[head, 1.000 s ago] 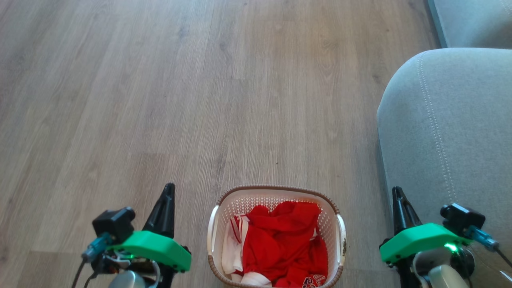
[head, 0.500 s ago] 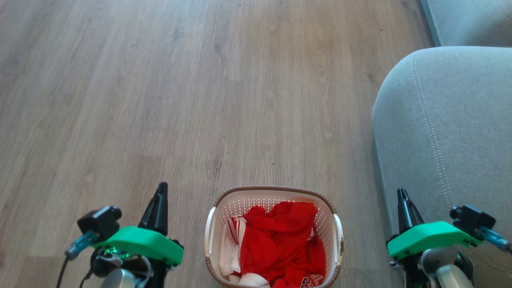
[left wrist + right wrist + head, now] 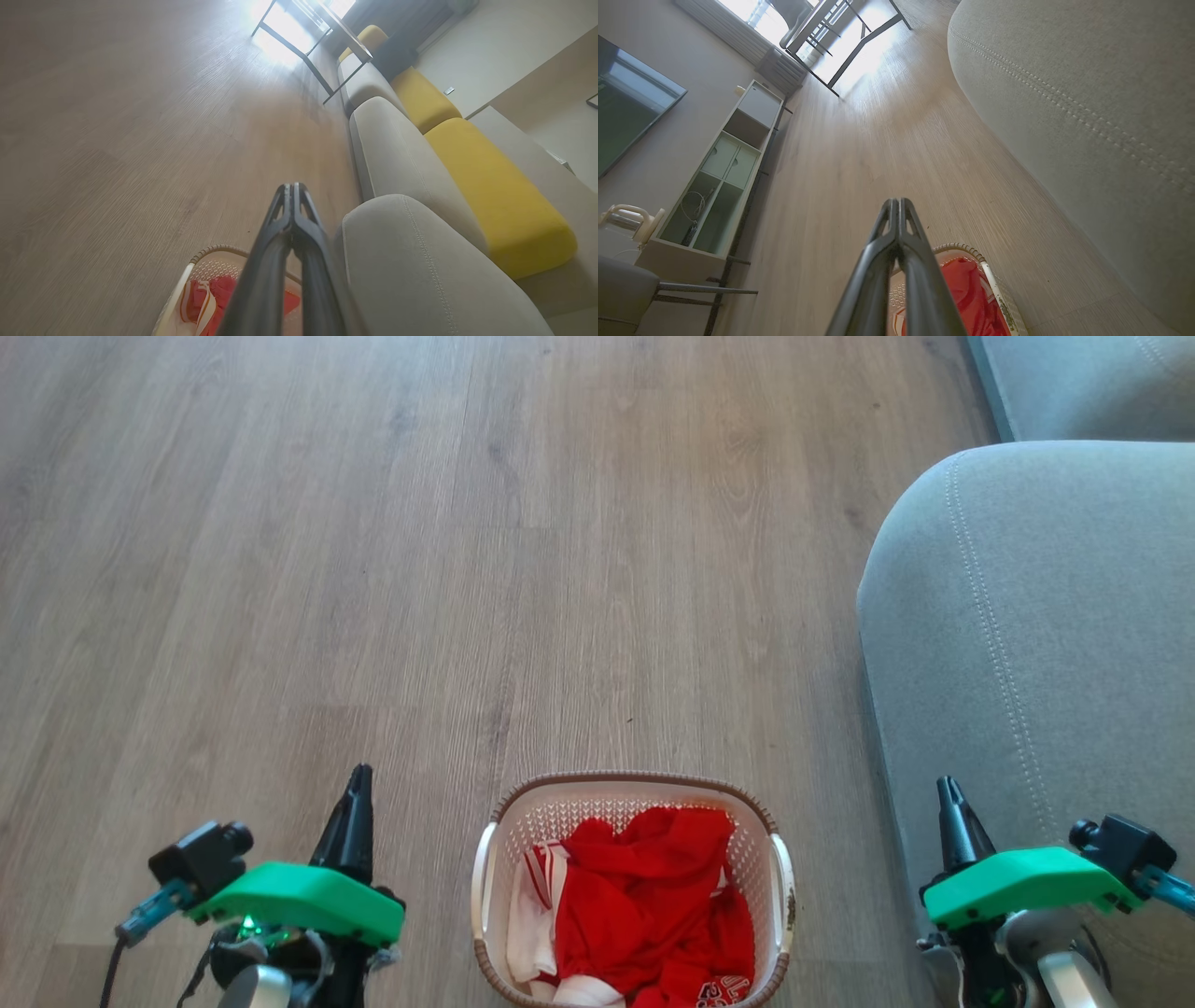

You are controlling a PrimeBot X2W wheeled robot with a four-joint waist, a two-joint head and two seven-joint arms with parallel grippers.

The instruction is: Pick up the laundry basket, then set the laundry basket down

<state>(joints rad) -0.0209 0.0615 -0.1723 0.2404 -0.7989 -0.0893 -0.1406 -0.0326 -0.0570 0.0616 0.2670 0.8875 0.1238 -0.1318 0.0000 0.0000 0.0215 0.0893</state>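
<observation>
The basket (image 3: pixel 635 776) sits on the wood floor (image 3: pixel 373 569) at 6 o'clock in the head view, its near end cut off by the picture's edge. It holds red clothes (image 3: pixel 653 896), with a white piece (image 3: pixel 527 924) tucked along the side at 9 o'clock.

The left hand (image 3: pixel 359 779) is at 9 o'clock from the basket and the right hand (image 3: pixel 949 793) at 3 o'clock. Both are apart from the basket and touch neither handle. Each hand points toward 12 o'clock with its fingers pressed together, holding nothing.

A grey sofa (image 3: pixel 1046 663) lies at 3 o'clock in the head view, and the right hand shows against its rounded arm.

In the left wrist view, the left hand (image 3: pixel 293 186) has its tips meeting. The basket (image 3: pixel 219 247) is at 7 o'clock from them and the sofa (image 3: pixel 420 261) at 4 o'clock, with yellow cushions (image 3: pixel 490 186) beyond.

In the right wrist view, the right hand (image 3: pixel 899 201) likewise has its tips meeting. The basket (image 3: pixel 959 246) is at 5 o'clock from them. The sofa (image 3: pixel 1087 93) is at 2 o'clock and a shelf unit (image 3: pixel 724 177) at 9 o'clock.
</observation>
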